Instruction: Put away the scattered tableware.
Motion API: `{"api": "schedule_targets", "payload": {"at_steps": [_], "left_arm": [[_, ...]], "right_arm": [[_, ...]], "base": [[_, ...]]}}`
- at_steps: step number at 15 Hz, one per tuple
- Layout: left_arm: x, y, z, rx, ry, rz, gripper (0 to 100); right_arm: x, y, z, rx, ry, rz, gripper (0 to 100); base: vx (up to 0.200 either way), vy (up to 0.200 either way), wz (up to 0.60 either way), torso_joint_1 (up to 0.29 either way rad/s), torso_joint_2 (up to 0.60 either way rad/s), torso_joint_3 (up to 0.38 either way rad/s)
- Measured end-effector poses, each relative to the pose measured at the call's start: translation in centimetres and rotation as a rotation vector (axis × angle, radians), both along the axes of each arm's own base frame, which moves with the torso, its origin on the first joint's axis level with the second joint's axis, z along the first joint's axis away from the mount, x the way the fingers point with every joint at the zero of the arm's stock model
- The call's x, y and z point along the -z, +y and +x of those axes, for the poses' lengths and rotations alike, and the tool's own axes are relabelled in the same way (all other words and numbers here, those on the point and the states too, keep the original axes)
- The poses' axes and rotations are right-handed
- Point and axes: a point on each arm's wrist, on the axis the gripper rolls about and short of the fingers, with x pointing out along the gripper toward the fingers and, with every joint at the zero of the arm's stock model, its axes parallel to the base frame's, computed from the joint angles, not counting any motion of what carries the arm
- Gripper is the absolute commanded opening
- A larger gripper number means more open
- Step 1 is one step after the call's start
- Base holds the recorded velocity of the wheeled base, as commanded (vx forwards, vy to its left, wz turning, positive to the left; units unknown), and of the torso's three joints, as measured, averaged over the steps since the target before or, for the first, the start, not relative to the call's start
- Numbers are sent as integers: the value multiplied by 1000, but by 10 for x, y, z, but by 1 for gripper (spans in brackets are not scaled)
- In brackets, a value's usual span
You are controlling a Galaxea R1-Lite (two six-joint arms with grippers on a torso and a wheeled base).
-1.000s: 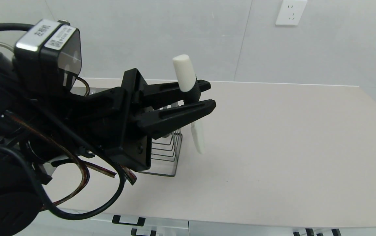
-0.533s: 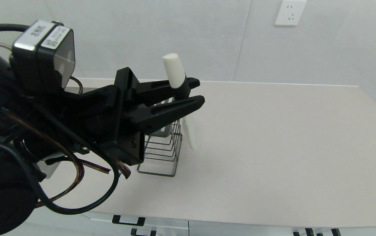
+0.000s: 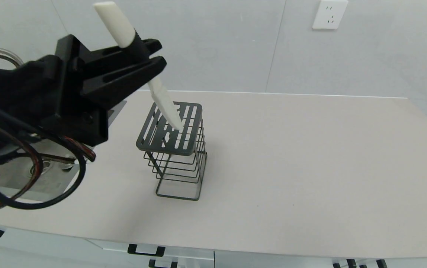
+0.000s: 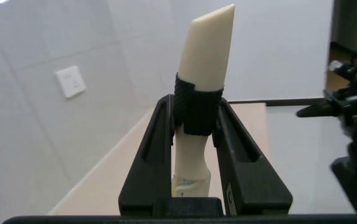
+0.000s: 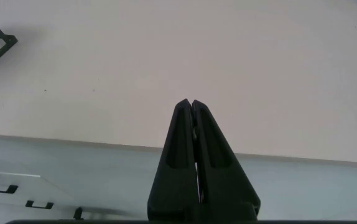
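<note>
One white knife [image 3: 116, 20], tip at wire rack [image 3: 163, 146]

Cream utensil [image 4: 206, 46] upright in left end effector [image 4: 195, 104]

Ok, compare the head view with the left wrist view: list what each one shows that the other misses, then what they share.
Head view: the wire rack standing on the counter, the knife with its blade tip at the rack's slotted top, and a sink at the counter's left end. Left wrist view: the grip seen along the handle, both fingers pressed against its black band. Shared: the knife clamped in the left gripper, the counter and the wall socket.
</note>
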Motion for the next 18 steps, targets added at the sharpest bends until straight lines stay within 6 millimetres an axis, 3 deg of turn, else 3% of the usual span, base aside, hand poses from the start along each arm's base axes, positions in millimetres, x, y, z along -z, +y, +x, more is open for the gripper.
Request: {"api": "schedule_targets", "payload": {"at_steps": [4,7,11,18], "left_arm": [[-14,8,9,14,-75,23,0],[-19,4,27,88,-125,78,0],[-11,10,52,144,-108,159,0],[-15,-2,63,103,-61,96,0]], "right_arm": [[0,0,0,0,0,0,0],[0,0,0,-1,0,0,0],[0,0,0,-1,0,2,0],[0,0,0,-2,0,4,0]], "base": [[0,0,0,0,0,0],[0,0,0,0,0,0],[0,0,0,0,0,0],[0,0,0,0,0,0]]}}
